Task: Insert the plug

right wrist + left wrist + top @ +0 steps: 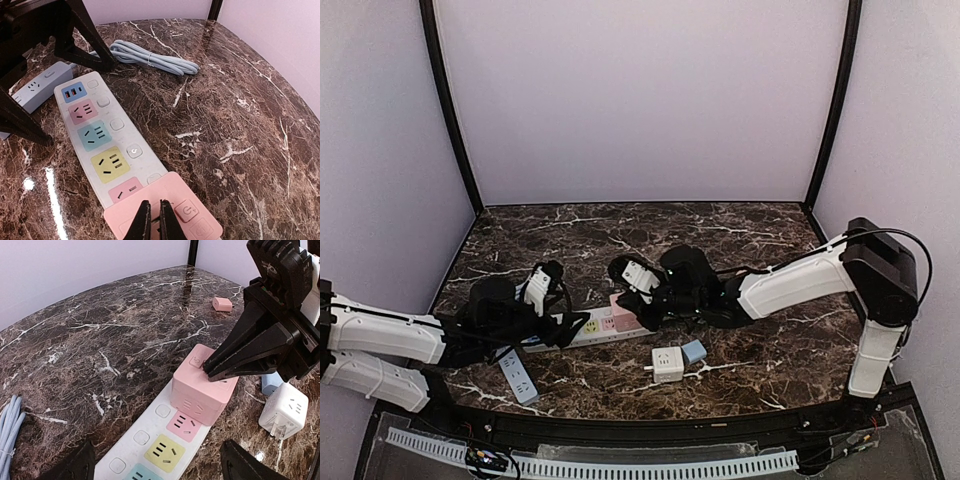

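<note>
Nearest the arm bases, a grey-blue power strip point(519, 376) is seen in front of the white power strip point(150, 426), its far end hidden under the left arm. A white cube adapter point(283, 415) and a small blue adapter point(694, 351) are set just in front of the white strip's right end. The blue one is largely hidden behind the right gripper in the left wrist view.

The left gripper point(157, 452) is spread wide, with one of its fingers point(70, 467) on each side of the white strip and nothing held. The fingers are cut off by the lower edge of its own view. A bundled pale blue cable point(152, 57) is laid near the strip's left end.

The pink cube plug point(202, 390) is set on the right end of the white strip, just beside the pink socket. It is pale pink with rounded corners, a power button on top and socket slots in its side. Its prongs are hidden underneath, so how deeply it is pushed in cannot be told. The right gripper point(207, 371) is closed, its tips pressed on the cube's top, not around it.

Beyond the strip's right end, well apart from it, a small pink adapter point(222, 304) is seen.
</note>
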Action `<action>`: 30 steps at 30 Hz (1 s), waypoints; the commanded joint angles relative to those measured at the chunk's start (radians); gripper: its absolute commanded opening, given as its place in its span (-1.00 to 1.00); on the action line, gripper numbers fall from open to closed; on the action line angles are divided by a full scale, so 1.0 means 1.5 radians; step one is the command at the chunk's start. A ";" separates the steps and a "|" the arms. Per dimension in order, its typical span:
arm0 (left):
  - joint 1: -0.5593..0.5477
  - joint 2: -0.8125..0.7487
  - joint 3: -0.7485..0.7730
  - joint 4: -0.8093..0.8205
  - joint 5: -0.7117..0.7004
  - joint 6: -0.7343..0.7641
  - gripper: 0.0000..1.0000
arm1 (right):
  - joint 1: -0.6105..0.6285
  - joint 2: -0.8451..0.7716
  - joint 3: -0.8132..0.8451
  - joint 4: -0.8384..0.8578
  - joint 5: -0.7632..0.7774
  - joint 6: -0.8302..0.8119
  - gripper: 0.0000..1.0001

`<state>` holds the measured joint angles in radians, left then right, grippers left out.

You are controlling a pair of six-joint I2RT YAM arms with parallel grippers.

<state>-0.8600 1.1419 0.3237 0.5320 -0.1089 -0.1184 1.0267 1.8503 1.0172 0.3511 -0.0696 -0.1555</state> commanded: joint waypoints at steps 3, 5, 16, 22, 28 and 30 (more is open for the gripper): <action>0.003 -0.020 0.007 -0.001 0.000 0.001 0.73 | -0.008 0.037 -0.048 -0.136 0.023 0.016 -0.85; 0.003 -0.025 0.003 0.001 -0.004 0.003 0.73 | -0.008 0.033 -0.059 -0.137 0.026 0.022 -0.84; 0.003 -0.008 0.002 0.007 -0.014 0.005 0.73 | -0.008 0.073 -0.095 -0.114 0.044 0.088 -0.86; 0.003 0.002 0.004 0.011 -0.015 0.005 0.72 | -0.005 0.064 -0.099 -0.135 0.044 0.115 -0.88; 0.003 0.007 0.007 0.014 -0.013 0.005 0.72 | 0.007 0.013 -0.058 -0.182 0.058 0.119 -0.86; 0.003 0.009 0.008 0.015 -0.013 0.006 0.72 | 0.013 0.008 -0.030 -0.202 0.062 0.115 -0.84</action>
<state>-0.8600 1.1481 0.3248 0.5388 -0.1215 -0.1165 1.0306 1.8332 0.9680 0.3946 -0.0391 0.0090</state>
